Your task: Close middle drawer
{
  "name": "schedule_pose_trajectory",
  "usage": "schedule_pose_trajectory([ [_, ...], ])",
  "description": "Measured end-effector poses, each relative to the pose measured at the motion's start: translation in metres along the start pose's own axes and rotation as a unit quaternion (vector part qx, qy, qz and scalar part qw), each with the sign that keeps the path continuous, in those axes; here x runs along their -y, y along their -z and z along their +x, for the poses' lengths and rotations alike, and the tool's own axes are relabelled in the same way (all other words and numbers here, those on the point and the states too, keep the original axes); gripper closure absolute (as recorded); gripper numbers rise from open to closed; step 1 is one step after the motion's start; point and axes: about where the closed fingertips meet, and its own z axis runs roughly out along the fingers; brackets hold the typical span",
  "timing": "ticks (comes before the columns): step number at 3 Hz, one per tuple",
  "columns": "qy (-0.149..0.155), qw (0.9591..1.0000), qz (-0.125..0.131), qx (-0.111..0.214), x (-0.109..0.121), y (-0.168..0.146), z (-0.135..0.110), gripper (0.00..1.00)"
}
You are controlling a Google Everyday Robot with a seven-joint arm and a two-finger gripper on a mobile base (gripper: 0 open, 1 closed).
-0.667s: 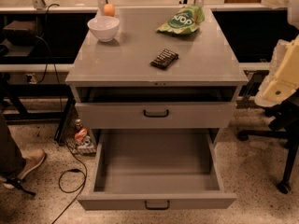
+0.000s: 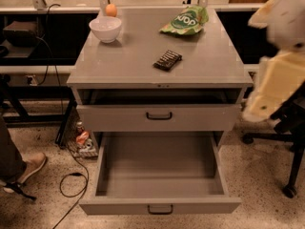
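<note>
The middle drawer (image 2: 190, 205) stands pulled far out; up to its right hangs the gripper (image 2: 261, 109), whose grip we cannot tell.

Matt grey metal is being shown by the middle drawer (image 2: 159, 168), smooth cream plastic by the gripper (image 2: 260, 109) at the right edge.

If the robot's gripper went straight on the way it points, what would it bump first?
The gripper hangs to the right of the cabinet, slanting down and left. It would probably first bump the right wall of the pulled-out middle drawer, though the depth is hard to judge.
</note>
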Motion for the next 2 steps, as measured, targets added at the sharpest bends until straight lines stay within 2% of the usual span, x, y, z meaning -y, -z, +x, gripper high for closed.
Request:
schedule_pose_trajectory([
  [1,-0.031,0.9962,-0.076,-0.028,-0.045,-0.066,-0.015,0.00],
  [2,-0.050,0.9809,-0.170,-0.081,-0.123,-0.151,-0.014,0.00],
])
